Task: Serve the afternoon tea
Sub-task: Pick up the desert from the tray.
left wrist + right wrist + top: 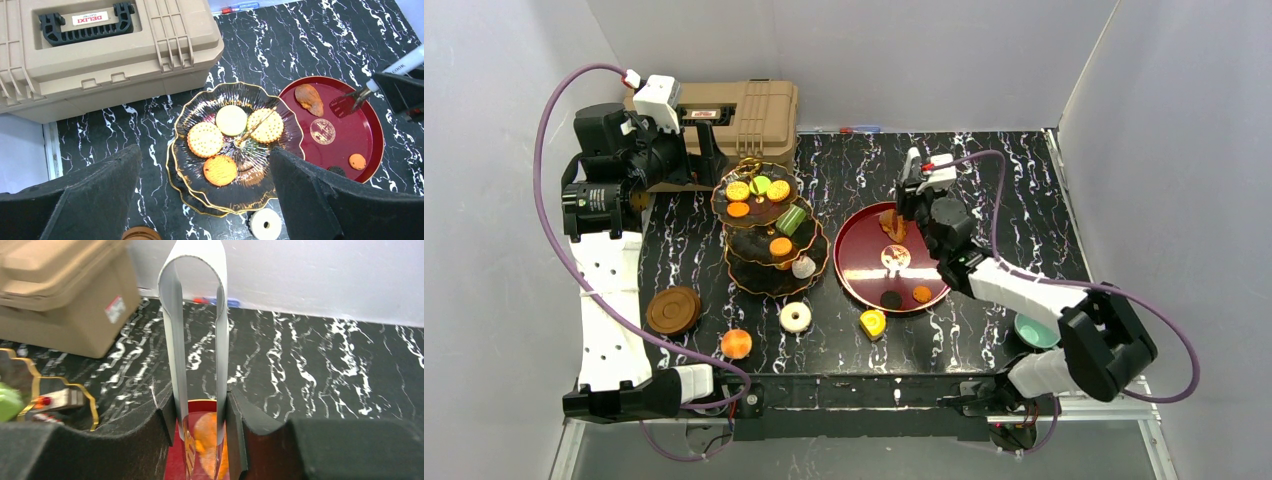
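The right wrist view alone shows the right claw (200, 440) pinching white tongs (172, 340) narrow, with an orange sweet (205, 437) seen through their clear tips. From the left wrist, those tips sit just beside the sweet on the red tray (345, 145). The left claw (207, 195) hangs wide and empty over the stand (260, 95). Only the top view shows the tabletop (1014, 190) holding a donut (796, 317), macaron (736, 344), yellow cake (873, 323), saucers (674, 310) and a half-hidden teal cup (1032, 330).
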`<state>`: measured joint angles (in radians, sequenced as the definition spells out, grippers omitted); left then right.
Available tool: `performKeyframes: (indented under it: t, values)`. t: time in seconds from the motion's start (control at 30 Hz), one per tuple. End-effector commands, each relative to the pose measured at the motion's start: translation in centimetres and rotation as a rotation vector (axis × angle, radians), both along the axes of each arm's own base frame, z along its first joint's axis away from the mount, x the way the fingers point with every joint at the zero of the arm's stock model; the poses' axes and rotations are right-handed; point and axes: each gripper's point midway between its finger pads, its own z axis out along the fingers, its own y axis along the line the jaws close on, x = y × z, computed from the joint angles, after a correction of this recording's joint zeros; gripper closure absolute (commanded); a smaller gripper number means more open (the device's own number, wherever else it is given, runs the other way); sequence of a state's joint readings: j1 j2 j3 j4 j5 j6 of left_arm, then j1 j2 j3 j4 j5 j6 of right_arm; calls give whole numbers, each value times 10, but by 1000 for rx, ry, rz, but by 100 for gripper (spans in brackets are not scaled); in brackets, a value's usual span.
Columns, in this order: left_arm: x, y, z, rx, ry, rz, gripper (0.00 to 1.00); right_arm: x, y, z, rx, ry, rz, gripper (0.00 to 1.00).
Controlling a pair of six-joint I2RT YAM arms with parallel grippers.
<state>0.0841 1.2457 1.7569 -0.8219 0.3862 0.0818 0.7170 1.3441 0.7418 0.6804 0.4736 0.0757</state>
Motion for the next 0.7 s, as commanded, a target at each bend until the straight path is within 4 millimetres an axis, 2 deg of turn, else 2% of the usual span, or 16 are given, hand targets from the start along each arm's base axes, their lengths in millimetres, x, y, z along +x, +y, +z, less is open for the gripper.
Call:
performKeyframes:
  t: [0.0, 0.2, 0.27, 0.43, 0.57, 0.67]
  values:
    - [-6, -3, 11, -15, -29, -16, 2, 26, -9, 2, 54, -12, 0, 59]
    - [-4, -3, 10, -15, -28, -18, 2, 52, -7, -7, 47, 4, 12, 57]
    - [-3, -3, 10, -8, -29, -18, 2, 55, -6, -9, 44, 7, 13, 51]
    - [-3, -3, 11, -7, -32, -24, 2, 60, -5, -13, 52, 5, 25, 45]
    - [-3, -3, 11, -6, -34, -25, 2, 67, -7, -22, 56, 20, 25, 36]
    - [-4, -3, 12, -3, -38, -25, 2, 71, -9, -30, 68, 26, 23, 32]
